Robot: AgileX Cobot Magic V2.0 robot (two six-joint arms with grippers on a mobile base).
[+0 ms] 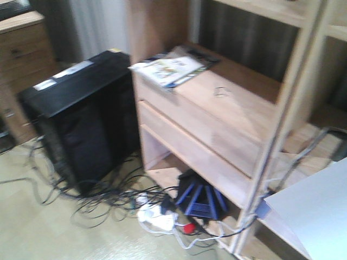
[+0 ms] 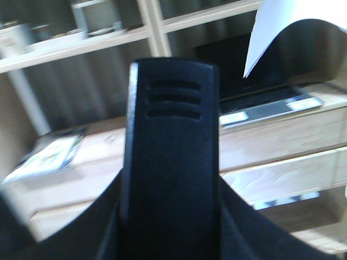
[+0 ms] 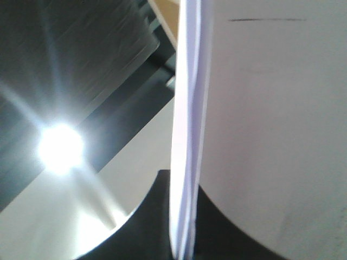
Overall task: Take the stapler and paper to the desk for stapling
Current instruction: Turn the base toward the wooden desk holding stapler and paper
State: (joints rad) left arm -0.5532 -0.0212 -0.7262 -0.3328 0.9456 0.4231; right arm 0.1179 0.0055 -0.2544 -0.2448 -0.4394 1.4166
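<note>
White paper (image 3: 260,135) is pinched edge-on in the right gripper (image 3: 181,238), and the sheet goes straight up out of its clamped fingers. The left gripper (image 2: 171,233) looks clenched on the black stapler (image 2: 171,146), which stands upright between its fingers and fills most of that wrist view. Past the stapler there's a wooden shelf unit (image 2: 271,141) with a laptop (image 2: 265,103) and a magazine (image 2: 49,154).

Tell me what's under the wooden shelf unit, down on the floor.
A black-and-blue device, a white power strip with a red switch, and tangled cables. The paper hides whatever lies further right in the front view.
</note>
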